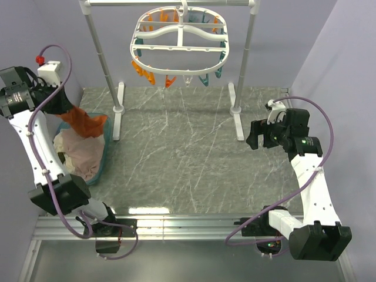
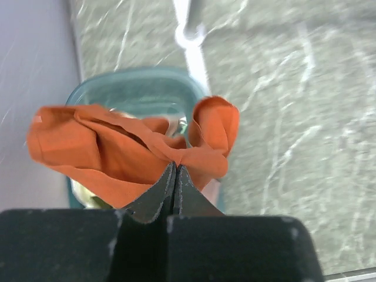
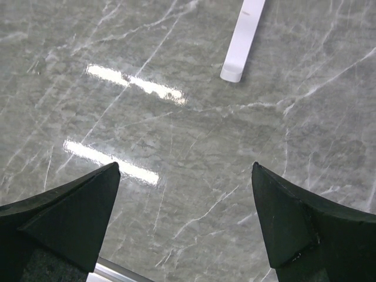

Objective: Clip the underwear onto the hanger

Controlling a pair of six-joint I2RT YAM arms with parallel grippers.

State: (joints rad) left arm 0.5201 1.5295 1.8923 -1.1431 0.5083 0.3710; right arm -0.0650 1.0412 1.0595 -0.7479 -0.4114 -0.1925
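My left gripper (image 2: 175,164) is shut on the rust-orange underwear (image 2: 111,150) and holds it up above the teal basket (image 2: 135,88). In the top view the underwear (image 1: 85,122) hangs from the left gripper (image 1: 66,107) at the far left; its beige waistband does not show. The white oval hanger (image 1: 179,42) with orange and teal clothespins hangs from the rack at the back centre. My right gripper (image 1: 254,134) is open and empty over bare table at the right, also in its wrist view (image 3: 185,170).
The teal basket (image 1: 103,158) holds a pale pink and cream clothes pile (image 1: 79,153). The white pole rack (image 1: 104,64) stands at the back with feet (image 1: 117,117) on the table; one foot shows in the right wrist view (image 3: 242,41). Walls close in left and right.
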